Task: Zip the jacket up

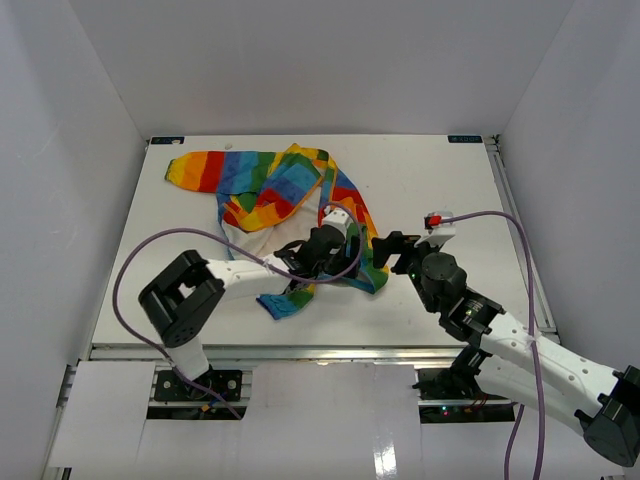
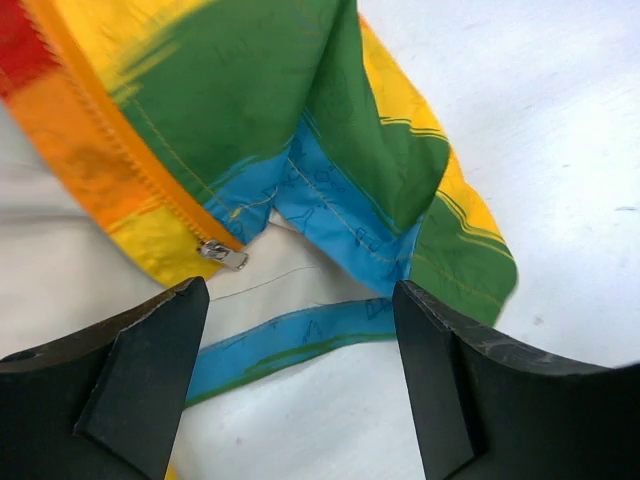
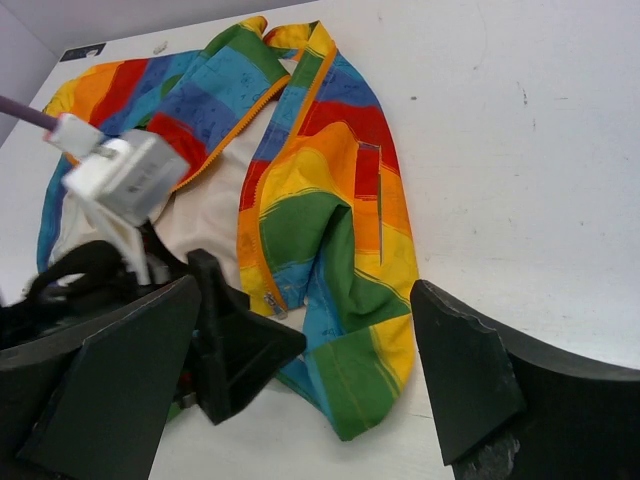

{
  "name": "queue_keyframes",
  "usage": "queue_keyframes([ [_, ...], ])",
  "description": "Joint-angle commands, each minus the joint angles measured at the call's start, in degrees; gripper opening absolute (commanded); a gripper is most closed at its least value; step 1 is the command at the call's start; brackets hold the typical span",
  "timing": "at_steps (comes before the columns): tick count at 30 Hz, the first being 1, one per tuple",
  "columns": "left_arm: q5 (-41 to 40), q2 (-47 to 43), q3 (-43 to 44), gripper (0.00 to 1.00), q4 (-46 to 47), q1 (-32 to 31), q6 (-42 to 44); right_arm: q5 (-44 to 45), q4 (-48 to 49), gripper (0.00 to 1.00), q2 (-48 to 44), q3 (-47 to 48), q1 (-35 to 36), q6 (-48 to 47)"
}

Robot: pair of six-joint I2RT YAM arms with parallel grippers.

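Note:
The rainbow-striped jacket (image 1: 270,190) lies open on the white table, its white lining showing. My left gripper (image 1: 352,255) is open and hovers low over the jacket's lower hem. In the left wrist view its fingers (image 2: 150,370) straddle white lining and a strip of light-blue trim (image 2: 290,340). The metal zipper slider (image 2: 222,254) sits at the end of the orange zip tape, just ahead of the left finger. My right gripper (image 1: 388,247) is open and empty just right of the hem. In the right wrist view it faces the jacket (image 3: 330,200), the slider (image 3: 272,303) and a left-gripper finger (image 3: 240,345).
The white table (image 1: 440,190) is enclosed by white walls at the back and both sides. One sleeve (image 1: 205,170) stretches to the far left. The right arm's cable (image 1: 500,220) loops above the table's right side. The two grippers are close together.

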Motion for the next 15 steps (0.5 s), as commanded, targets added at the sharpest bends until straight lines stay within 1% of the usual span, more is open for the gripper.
queue_keyframes([
  [1,1.01,-10.24,-1.51,0.85,-2.36,1.35,1.93,1.74,2.23,0.92,-1.95,-0.15,0.38,0.55],
  [3,3.30,-12.18,-1.70,0.84,-3.21,3.32,1.34,1.40,2.38,0.92,-2.44,-0.45,0.36,0.41],
  [6,6.85,-14.10,-3.82,0.78,-1.56,8.29,0.34,0.06,2.84,0.92,-2.82,-0.66,0.36,0.21],
  [8,11.31,-13.49,-4.11,0.73,-0.36,10.71,-0.05,-0.58,2.84,0.92,-2.82,-0.53,0.29,0.21],
  [10,16.85,-12.04,-4.11,0.71,0.65,12.99,-0.76,-0.82,2.84,0.93,-3.09,-0.59,0.29,0.21],
  [13,20.91,-10.38,-4.10,0.65,2.62,15.17,-1.24,-0.84,2.84,0.92,-3.71,-0.76,0.29,0.11],
  [15,22.13,-8.73,-3.61,0.64,3.34,15.33,-0.93,-1.07,2.84,0.93,-4.03,-0.76,0.38,0.03],
])
